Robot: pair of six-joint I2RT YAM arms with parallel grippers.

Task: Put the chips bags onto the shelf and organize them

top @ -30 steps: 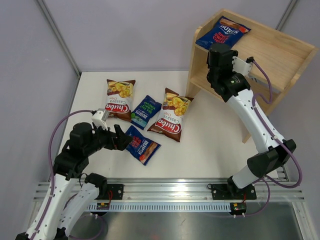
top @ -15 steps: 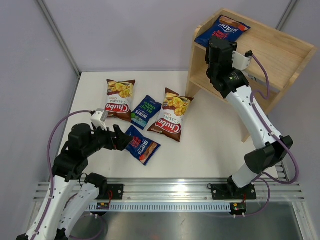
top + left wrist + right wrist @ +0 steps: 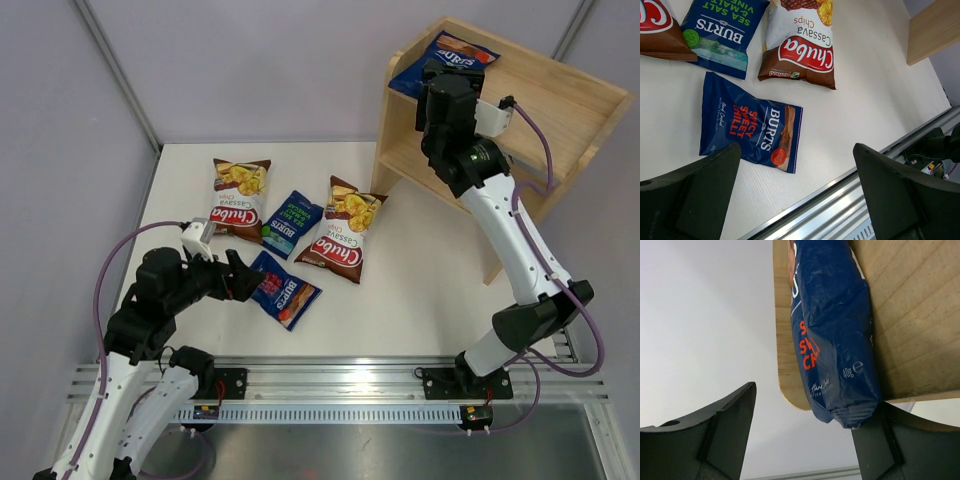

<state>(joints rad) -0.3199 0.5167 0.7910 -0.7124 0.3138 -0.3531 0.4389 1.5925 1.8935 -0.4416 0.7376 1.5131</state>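
At shelf (image 3: 565,105) L edge: Burts bag (image 3: 458,52)

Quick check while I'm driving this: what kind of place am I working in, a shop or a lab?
Most likely a robot lab test cell, not a shop: plain grey partition walls, an aluminium mounting rail along the white table, and one bare wooden shelf set up as a prop.

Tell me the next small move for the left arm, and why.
Probably lower the left claw onto the spicy chilli bag and close on it. The claw is wide open and empty, and that bag lies flat on the table right in front of it. Only one blue bag is on the shelf, so the chilli bag seems the handiest next pick.
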